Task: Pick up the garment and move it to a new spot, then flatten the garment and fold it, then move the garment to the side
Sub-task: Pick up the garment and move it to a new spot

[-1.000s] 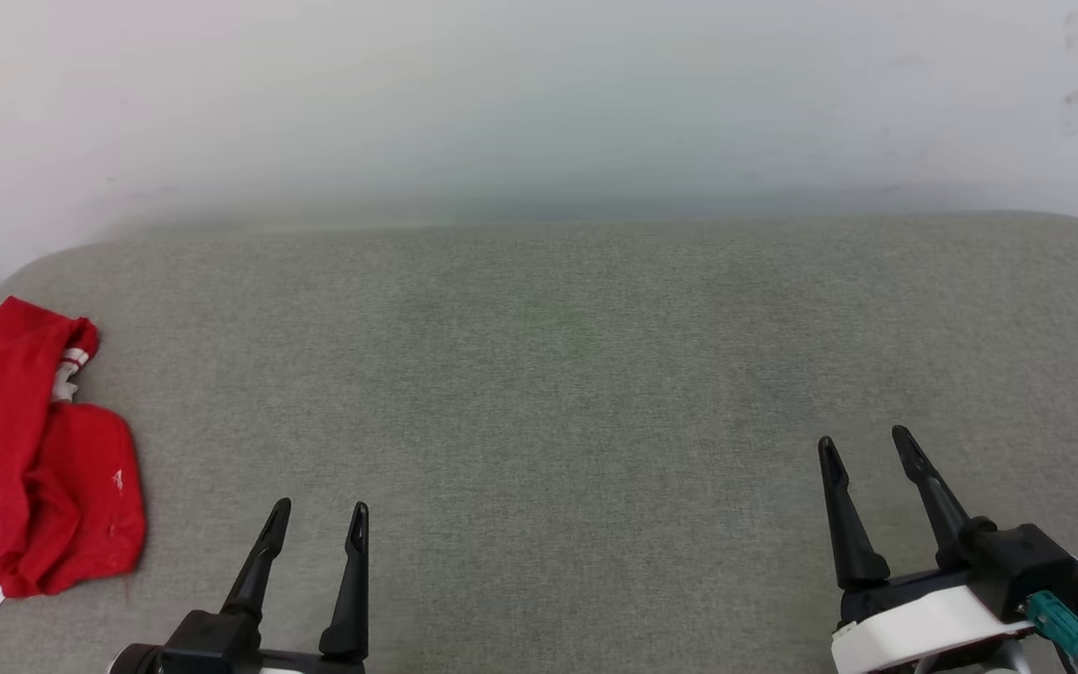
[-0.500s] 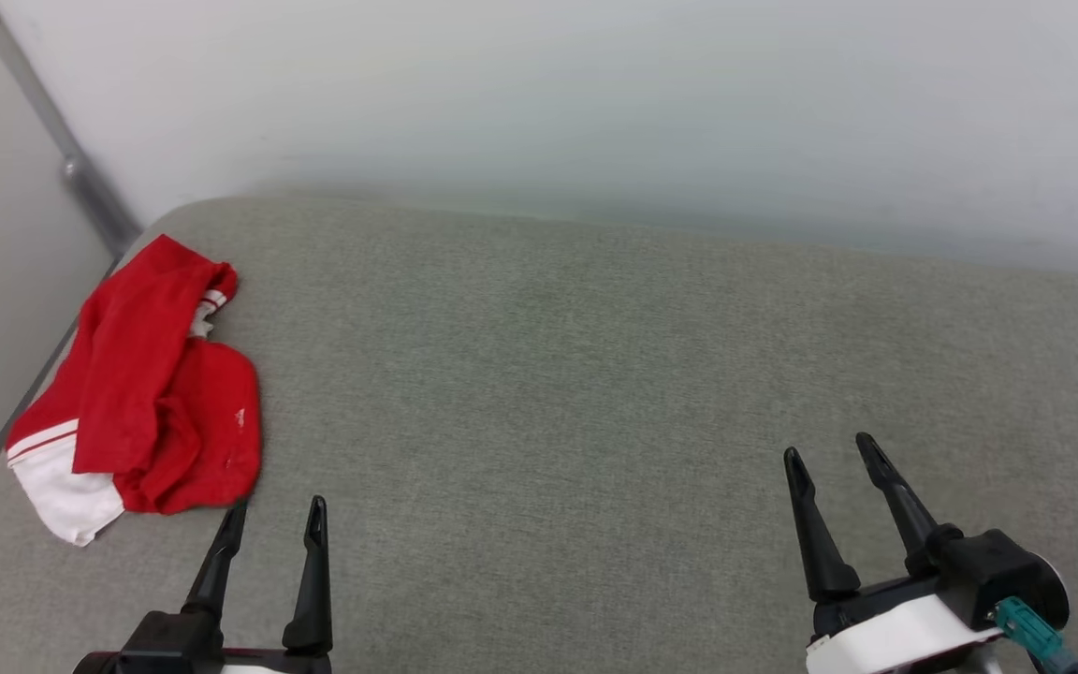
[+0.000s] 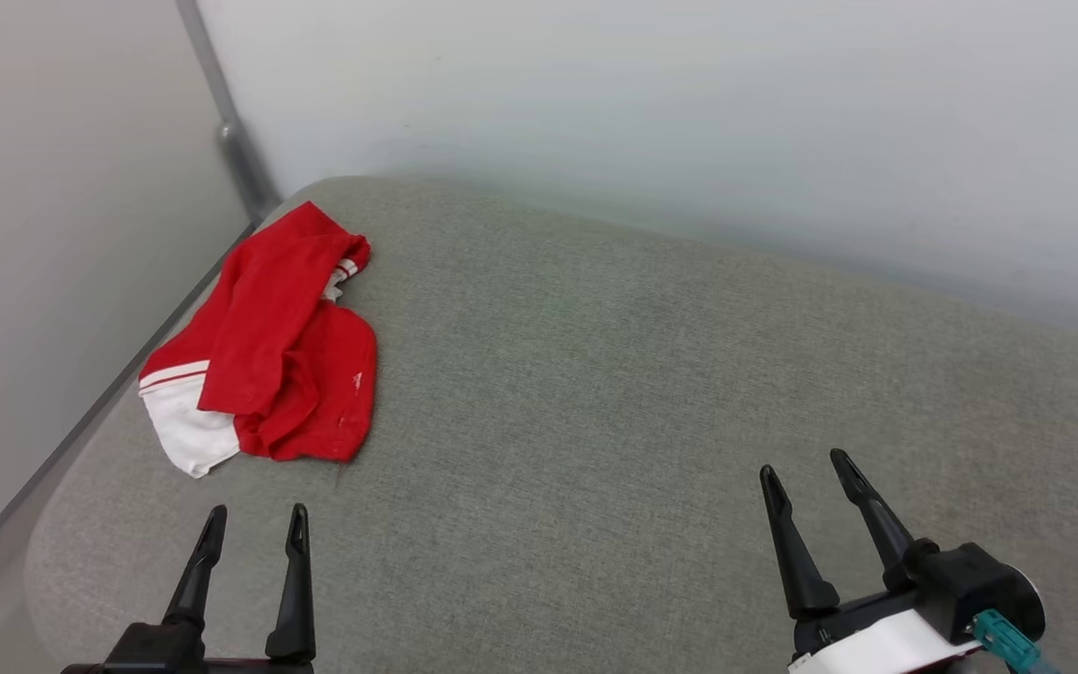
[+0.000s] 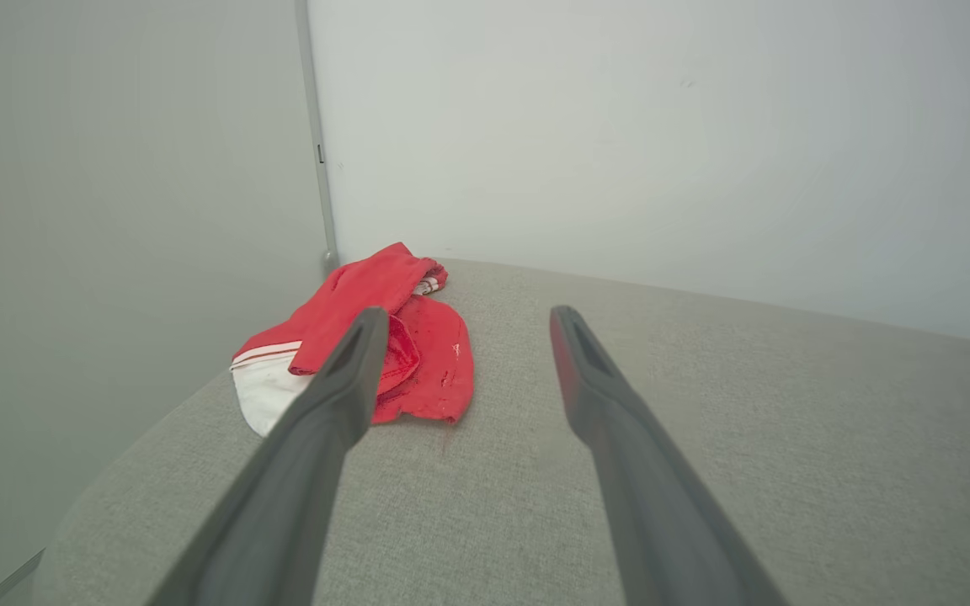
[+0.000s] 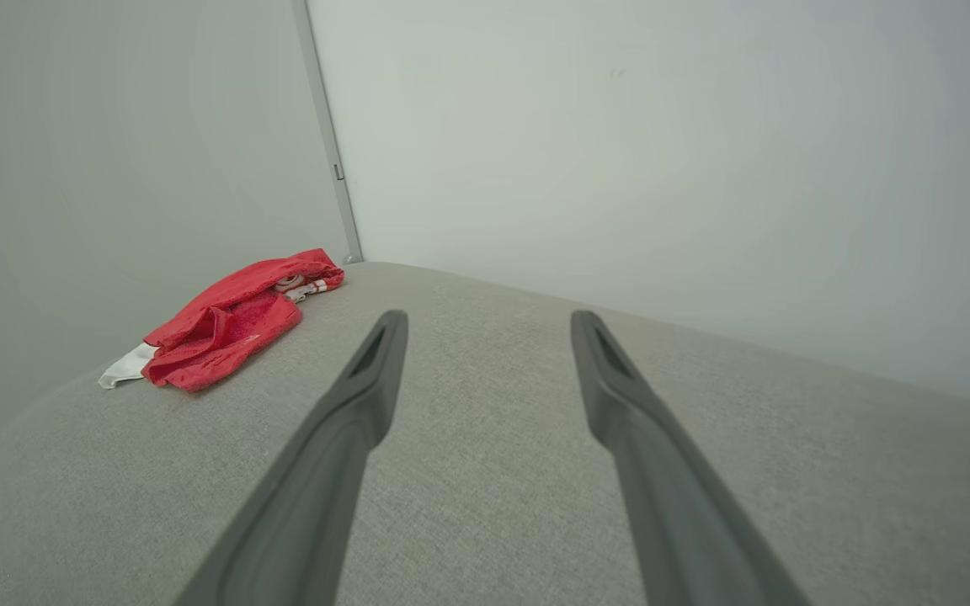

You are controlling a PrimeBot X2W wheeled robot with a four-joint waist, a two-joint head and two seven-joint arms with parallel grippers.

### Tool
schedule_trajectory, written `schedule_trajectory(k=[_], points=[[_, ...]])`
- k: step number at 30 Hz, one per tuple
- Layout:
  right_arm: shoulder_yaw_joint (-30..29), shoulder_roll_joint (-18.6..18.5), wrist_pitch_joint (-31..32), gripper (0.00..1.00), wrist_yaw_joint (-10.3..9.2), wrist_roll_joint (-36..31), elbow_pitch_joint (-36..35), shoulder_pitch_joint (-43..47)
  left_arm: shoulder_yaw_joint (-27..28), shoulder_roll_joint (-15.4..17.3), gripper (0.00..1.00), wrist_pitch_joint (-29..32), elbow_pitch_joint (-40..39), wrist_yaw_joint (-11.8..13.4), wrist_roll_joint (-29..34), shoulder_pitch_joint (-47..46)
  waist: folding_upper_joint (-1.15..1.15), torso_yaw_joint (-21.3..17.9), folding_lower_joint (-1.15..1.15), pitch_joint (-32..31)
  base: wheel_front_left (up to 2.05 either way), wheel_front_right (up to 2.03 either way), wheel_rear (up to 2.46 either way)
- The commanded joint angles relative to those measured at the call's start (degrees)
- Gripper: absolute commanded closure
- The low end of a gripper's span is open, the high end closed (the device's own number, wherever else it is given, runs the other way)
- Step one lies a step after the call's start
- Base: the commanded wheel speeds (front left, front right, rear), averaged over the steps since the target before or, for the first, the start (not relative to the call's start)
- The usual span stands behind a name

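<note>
My left claw [image 3: 256, 512] sits at 7 o'clock in the head view. Its two dark fingers stand apart with nothing between them, hovering over the grey fabric pad [image 3: 642, 374]. My right claw [image 3: 804, 464] is at 5 o'clock, spread just as wide and also empty, with its fingers leaning toward 11 o'clock.

The garment [image 3: 268, 346] lies crumpled on the pad at 10 o'clock, close to the pad's left edge and near the corner where a grey metal strip [image 3: 235, 154] runs up between the two pale walls [image 3: 689, 94]. It is mostly red. A white sleeve with a red stripe pokes out at its 7 o'clock end, and a bit of striped trim shows at its 1 o'clock end. No lettering is visible.

From my left claw the garment is near, at 12 o'clock, and not touching. In my left wrist view my left finger [image 4: 342, 396] overlaps part of it. From my right claw it is well apart, at 10 o'clock.
</note>
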Motion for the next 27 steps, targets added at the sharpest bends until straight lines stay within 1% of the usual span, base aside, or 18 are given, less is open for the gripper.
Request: schedule_trajectory(k=[1,11,21,27], points=[[0.2,0.1,-0.1,0.00,-0.02,0.3,-0.1,0.7,0.3,-0.1,0.00,-0.2,-0.3,0.3,0.2,0.4,0.00,1.1,0.00,-0.2,0.00,0.00,0.00],[1.1,0.1,-0.1,0.00,-0.02,0.9,0.0,1.2,-0.2,-0.1,0.00,-0.2,-1.0,0.4,0.5,1.1,0.00,4.4,0.00,-0.9,0.00,0.00,0.00],[1.3,0.1,-0.1,0.00,-0.02,1.6,0.1,1.4,0.4,-0.1,0.00,-0.2,-1.3,0.2,1.5,1.2,0.00,5.9,0.00,-1.6,0.00,0.00,0.00],[1.2,0.1,-0.1,0.00,-0.02,1.2,0.2,1.1,0.4,-0.1,0.00,-0.2,-1.4,0.0,0.6,1.6,0.00,5.9,0.00,-1.4,0.00,0.00,0.00]])
